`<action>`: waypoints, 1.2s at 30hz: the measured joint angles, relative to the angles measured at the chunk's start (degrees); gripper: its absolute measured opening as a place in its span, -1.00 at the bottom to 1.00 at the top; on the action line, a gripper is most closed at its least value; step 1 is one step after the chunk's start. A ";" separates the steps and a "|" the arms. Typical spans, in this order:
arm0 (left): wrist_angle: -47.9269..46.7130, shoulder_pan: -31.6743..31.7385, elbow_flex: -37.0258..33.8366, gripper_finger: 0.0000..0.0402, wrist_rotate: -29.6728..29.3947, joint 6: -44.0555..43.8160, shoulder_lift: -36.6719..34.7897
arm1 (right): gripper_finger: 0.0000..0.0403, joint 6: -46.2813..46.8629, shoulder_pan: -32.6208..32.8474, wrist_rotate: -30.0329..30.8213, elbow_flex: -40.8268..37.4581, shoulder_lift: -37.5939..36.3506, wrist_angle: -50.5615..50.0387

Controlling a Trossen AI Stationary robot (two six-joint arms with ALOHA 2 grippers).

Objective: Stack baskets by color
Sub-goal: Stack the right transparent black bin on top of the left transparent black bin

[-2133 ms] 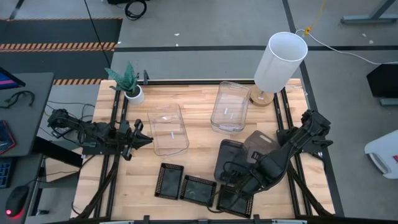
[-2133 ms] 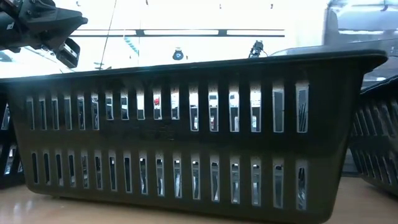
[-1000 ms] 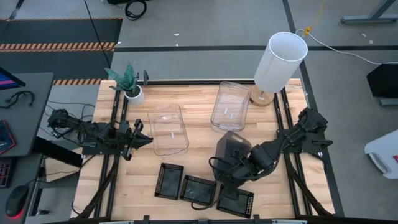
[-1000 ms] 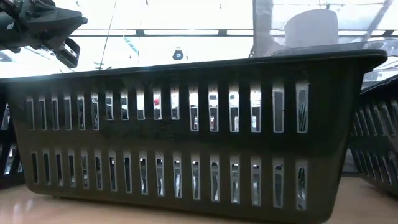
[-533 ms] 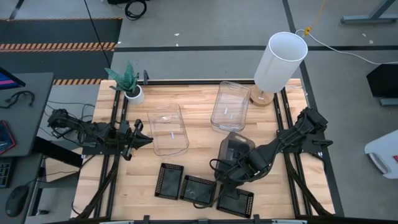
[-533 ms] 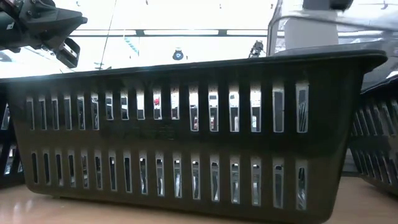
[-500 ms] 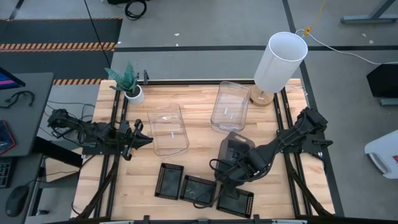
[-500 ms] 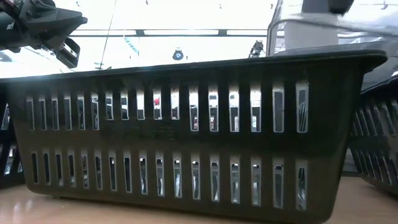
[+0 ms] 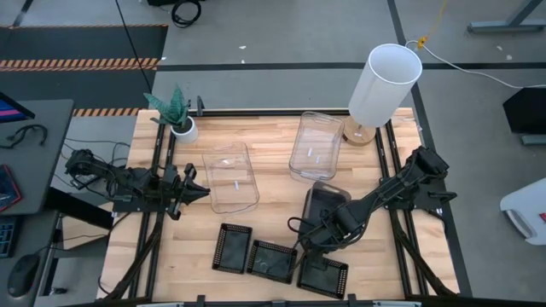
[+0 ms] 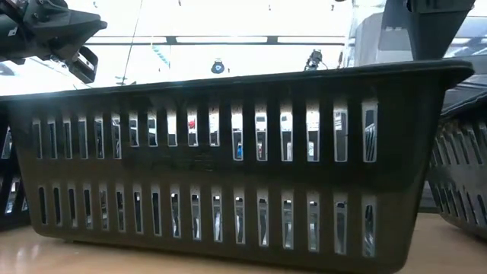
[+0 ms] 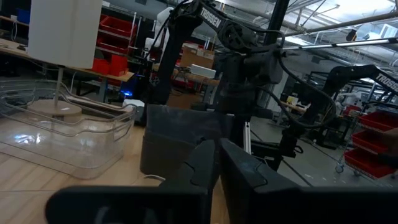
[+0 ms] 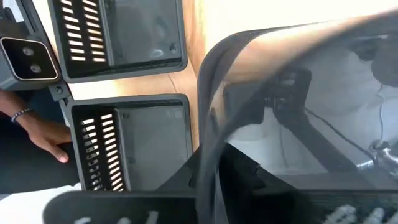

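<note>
A smoky dark-grey basket (image 9: 327, 205) stands right of the table's middle, upright. My right gripper (image 9: 319, 240) is shut on its near end, reaching steeply down. In the left wrist view the same basket (image 11: 168, 140) sits low at table level; whether another basket lies under it I cannot tell. Two clear baskets (image 9: 230, 177) (image 9: 314, 145) rest on their bottoms farther back. Three black mesh trays (image 9: 232, 247) (image 9: 273, 259) (image 9: 322, 275) lie in a row near the front edge. My left gripper (image 9: 194, 189) waits shut at the left, holding nothing. My right gripper pinches the rim of the smoky basket's near short wall (image 12: 208, 146), one finger inside the basket and one outside. The fingers come from above, pointing steeply down. The basket stays upright and low at table level (image 11: 163, 163).
A white lampshade (image 9: 384, 85) stands at the back right and a small plant pot (image 9: 182, 128) at the back left. A person's hand (image 12: 37, 134) shows beyond the table's near edge. One mesh tray (image 10: 228, 175) fills the low view. Bare wood lies between the clear baskets and the trays.
My right gripper has gone down with the smoky basket, which has sunk from a raised position to table level and stays upright.
</note>
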 joint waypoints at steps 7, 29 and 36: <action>0.01 0.02 -0.01 -0.83 0.00 -0.01 -0.01 | -0.66 0.97 0.02 -0.97 -0.04 0.00 0.80; 0.02 0.01 0.00 -0.84 0.01 -0.01 -0.02 | -0.39 1.98 -2.64 -9.12 5.78 -0.22 -2.12; 0.02 0.01 0.00 -0.87 0.01 0.00 -0.01 | -0.40 -5.45 -0.20 5.77 7.43 -0.22 4.18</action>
